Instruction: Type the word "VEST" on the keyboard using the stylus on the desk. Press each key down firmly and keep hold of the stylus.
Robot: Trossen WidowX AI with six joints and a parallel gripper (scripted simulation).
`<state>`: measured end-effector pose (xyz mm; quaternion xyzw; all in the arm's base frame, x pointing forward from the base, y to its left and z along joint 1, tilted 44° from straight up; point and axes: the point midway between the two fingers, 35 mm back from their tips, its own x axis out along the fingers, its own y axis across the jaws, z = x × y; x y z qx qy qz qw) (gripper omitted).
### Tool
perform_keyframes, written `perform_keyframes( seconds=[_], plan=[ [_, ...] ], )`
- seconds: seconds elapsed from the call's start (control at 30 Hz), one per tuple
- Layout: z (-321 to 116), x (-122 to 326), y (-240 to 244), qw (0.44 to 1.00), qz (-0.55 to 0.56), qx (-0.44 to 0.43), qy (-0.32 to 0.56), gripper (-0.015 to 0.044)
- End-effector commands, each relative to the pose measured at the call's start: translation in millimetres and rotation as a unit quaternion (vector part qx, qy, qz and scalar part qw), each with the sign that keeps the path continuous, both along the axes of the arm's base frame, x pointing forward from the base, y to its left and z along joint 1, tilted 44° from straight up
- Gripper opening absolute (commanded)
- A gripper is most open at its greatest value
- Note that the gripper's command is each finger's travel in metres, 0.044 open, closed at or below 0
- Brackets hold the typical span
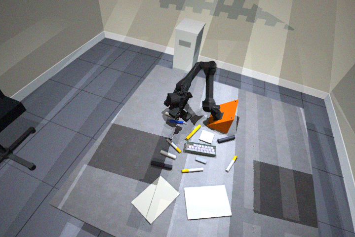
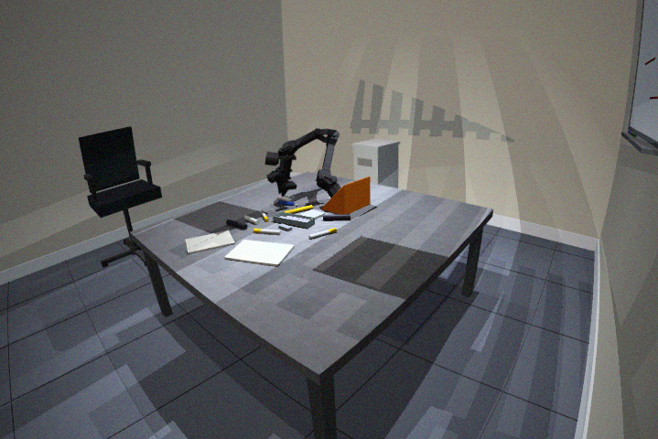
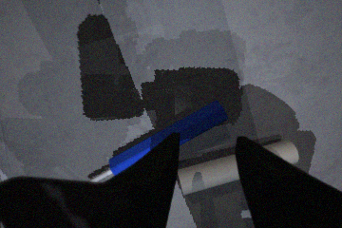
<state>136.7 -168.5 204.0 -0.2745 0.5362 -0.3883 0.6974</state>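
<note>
Robot arm's gripper [image 1: 184, 115] [image 2: 286, 191] [image 3: 207, 142] is over the desk [image 1: 278, 134] [image 2: 267, 305] [image 3: 297, 38], fingers apart w/ nothing btwn them. Blue stylus [image 1: 176, 121] [image 2: 285, 202] [image 3: 193, 124] w/ silver tip lies on the desk below, near a pale marker. Green-framed kbd [image 1: 200, 148] [image 2: 294, 220] sits well apart from the stylus, nr a yellow marker [image 1: 193, 132] [image 2: 298, 209].

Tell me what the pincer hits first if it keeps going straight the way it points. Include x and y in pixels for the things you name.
Probably the blue stylus [image 1: 176, 121] [image 2: 286, 203] [image 3: 190, 124], near its blunt end, just ahead of the open pincer [image 1: 180, 116] [image 2: 286, 191] [image 3: 207, 142]. Depth is unclear, so the pale cylinder [image 1: 167, 113] [image 3: 209, 175] beside it could catch a finger first.
</note>
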Motion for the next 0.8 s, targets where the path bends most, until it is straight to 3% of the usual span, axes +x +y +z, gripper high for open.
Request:
perform_keyframes(
  seconds=[0.0, 0.13, 0.27, 0.53, 0.77],
  plan=[
    [0.2, 0.5, 0.3, 0.956, 0.158, 0.054, 0.241, 0.0150],
    [-2.2, -1.9, 2.7, 0.871, 0.287, 0.098, 0.386, 0.0150],
    [-3.4, -5.1, 6.7, 0.751, 0.421, 0.137, 0.489, 0.0150],
    [-1.0, -10.5, 17.0, 0.495, 0.646, 0.167, 0.557, 0.0150],
    [-0.5, -10.9, 17.9, 0.473, 0.662, 0.166, 0.557, 0.0150]
  ],
)
